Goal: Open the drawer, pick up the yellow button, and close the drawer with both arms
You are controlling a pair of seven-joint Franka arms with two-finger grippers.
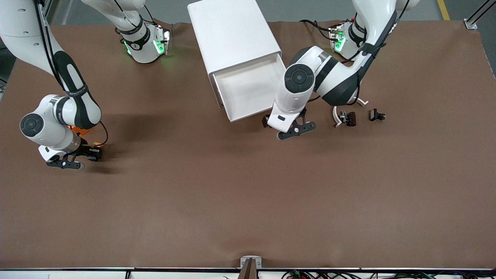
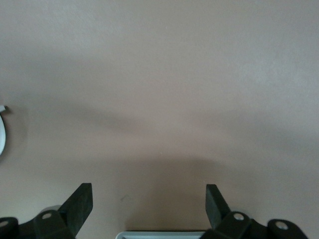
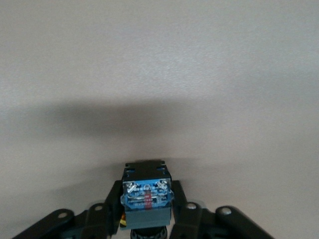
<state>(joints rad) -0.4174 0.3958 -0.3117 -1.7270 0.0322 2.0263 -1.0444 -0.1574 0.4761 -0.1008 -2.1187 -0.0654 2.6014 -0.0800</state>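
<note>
The white cabinet (image 1: 232,31) lies in the middle of the table with its top drawer (image 1: 248,91) pulled out; the tray shows nothing inside. My left gripper (image 1: 291,131) (image 2: 149,199) hangs open just off the drawer's front corner, nothing between its fingers; the drawer's front edge (image 2: 162,234) shows below them. My right gripper (image 1: 83,157) (image 3: 147,219) is low over the table toward the right arm's end, opening around the button (image 1: 93,153) (image 3: 147,199). The button's blue contact block and dark body stick out between the fingers, with a sliver of yellow beside them.
Two small black clip-like pieces (image 1: 348,118) (image 1: 376,115) and a white curved piece (image 1: 336,116) lie on the brown mat toward the left arm's end. Something orange (image 1: 79,130) peeks from under the right wrist. A white curved edge (image 2: 2,134) shows in the left wrist view.
</note>
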